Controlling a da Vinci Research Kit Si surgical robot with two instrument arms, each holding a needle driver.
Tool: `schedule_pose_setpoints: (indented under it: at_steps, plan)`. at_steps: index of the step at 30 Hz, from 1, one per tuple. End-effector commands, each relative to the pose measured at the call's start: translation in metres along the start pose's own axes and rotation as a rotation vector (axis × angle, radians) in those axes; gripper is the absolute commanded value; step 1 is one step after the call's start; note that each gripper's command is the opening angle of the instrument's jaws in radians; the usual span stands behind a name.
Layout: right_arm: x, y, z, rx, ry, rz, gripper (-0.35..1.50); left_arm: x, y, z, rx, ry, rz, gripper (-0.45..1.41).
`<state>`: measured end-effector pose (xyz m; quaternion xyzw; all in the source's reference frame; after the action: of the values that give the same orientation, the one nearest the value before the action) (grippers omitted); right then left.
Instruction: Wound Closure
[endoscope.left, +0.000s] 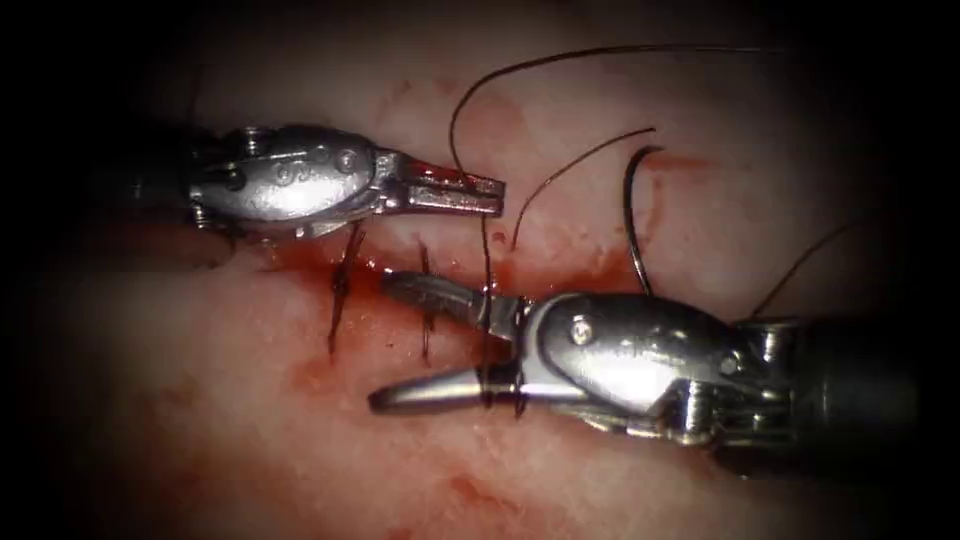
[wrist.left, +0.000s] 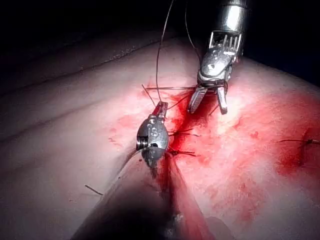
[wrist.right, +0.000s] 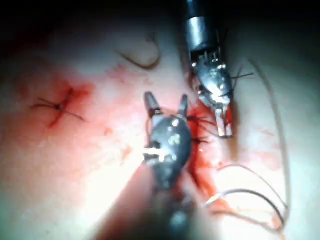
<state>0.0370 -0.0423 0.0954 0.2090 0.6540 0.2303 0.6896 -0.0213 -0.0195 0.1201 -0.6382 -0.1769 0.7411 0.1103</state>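
The right tool (endoscope.left: 425, 340) lies nearest in the endoscope view, reaching in from the right with its jaws spread wide, one over the cut (endoscope.left: 400, 285) and one on the tissue (endoscope.left: 250, 420) below it. The thread (endoscope.left: 487, 300) runs down across the base of these jaws, but they grip nothing. In the right wrist view the same tool (wrist.right: 166, 104) shows its two prongs parted above the red fluid (wrist.right: 200, 165).

Just beyond, along the cut, two dark knotted stitches (endoscope.left: 340, 285) cross the wound, with red fluid pooled around them.

Farther back, the left tool (endoscope.left: 470, 190) comes in from the left above the cut, its jaws clamped on the thread, which arcs up from them and away to the right. In the left wrist view this tool (wrist.left: 161, 107) pinches the strand as it rises.

Farthest, right of the left tool's tip, the curved needle (endoscope.left: 632, 215) rests free on the tissue above the cut, held by neither tool; whether its tip enters the tissue cannot be told.
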Motion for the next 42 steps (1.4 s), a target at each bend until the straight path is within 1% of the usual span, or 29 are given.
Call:
schedule_pose_setpoints:
  at_steps: [1,4,6,8,9,10,14,15,17,21,23,27,31,32,34,36,42]
  plan:
    - [-0.0005,0.0005,0.0,-0.029,0.006,0.001,0.62,-0.0006,0.0003,0.0001,0.004,-0.002,0.003,-0.45]
    - [-0.0005,0.001,-0.0005,-0.056,0.011,0.002,0.61,-0.0007,0.0007,-0.0002,0.008,-0.001,0.005,-0.45]
    - [-0.0006,0.0015,-0.0011,-0.083,0.033,0.01,0.59,-0.0008,0.0012,-0.0005,0.011,0.0,0.006,-0.45]
    - [-0.0006,0.0022,-0.0018,-0.111,0.069,0.031,0.59,-0.001,0.0017,-0.0005,0.014,0.001,0.007,-0.45]
    - [-0.0007,0.0026,-0.0022,-0.122,0.112,0.052,0.57,-0.0012,0.002,-0.0003,0.017,0.0,0.009,-0.45]
    - [-0.0007,0.0027,-0.0023,-0.125,0.127,0.064,0.56,-0.0013,0.002,-0.0001,0.018,-0.001,0.01,-0.45]
    - [-0.0006,0.0029,-0.0027,-0.119,0.186,0.092,0.52,-0.0022,0.0021,0.0002,0.021,-0.002,0.012,-0.45]
    - [-0.0005,0.0029,-0.0029,-0.116,0.203,0.1,0.47,-0.0024,0.0021,0.0001,0.021,-0.003,0.007,-0.45]
    - [-0.0002,0.003,-0.0032,-0.112,0.23,0.11,0.44,-0.0028,0.0021,0.0,0.019,-0.005,0.011,-0.45]
    - [-0.0001,0.0034,-0.0035,-0.141,0.245,0.115,0.39,-0.0032,0.0025,-0.0001,0.02,-0.008,0.003,-0.45]
    - [-0.0003,0.0038,-0.0037,-0.169,0.247,0.121,0.32,-0.0033,0.0029,0.0,0.02,-0.008,0.004,-0.45]
    - [-0.0012,0.0046,-0.0044,-0.239,0.26,0.185,0.2,-0.0029,0.0041,0.0002,0.021,-0.009,0.004,-0.45]
    - [-0.0024,0.0056,-0.0055,-0.326,0.266,0.239,0.2,-0.0024,0.0053,0.0006,0.011,-0.006,0.003,-0.45]
    - [-0.0029,0.0059,-0.006,-0.368,0.248,0.262,0.22,-0.0022,0.0057,0.0008,0.008,-0.005,0.002,-0.45]
    - [-0.0034,0.0061,-0.0064,-0.408,0.227,0.279,0.24,-0.0018,0.0061,0.0011,0.002,-0.003,0.001,-0.45]
    - [-0.0041,0.0063,-0.0067,-0.447,0.214,0.319,0.32,-0.0014,0.0064,0.0013,0.0,-0.002,-0.001,-0.45]
    - [-0.006,0.0067,-0.007,-0.556,0.219,0.46,0.46,-0.0005,0.0069,0.0018,-0.005,0.002,-0.007,-0.45]
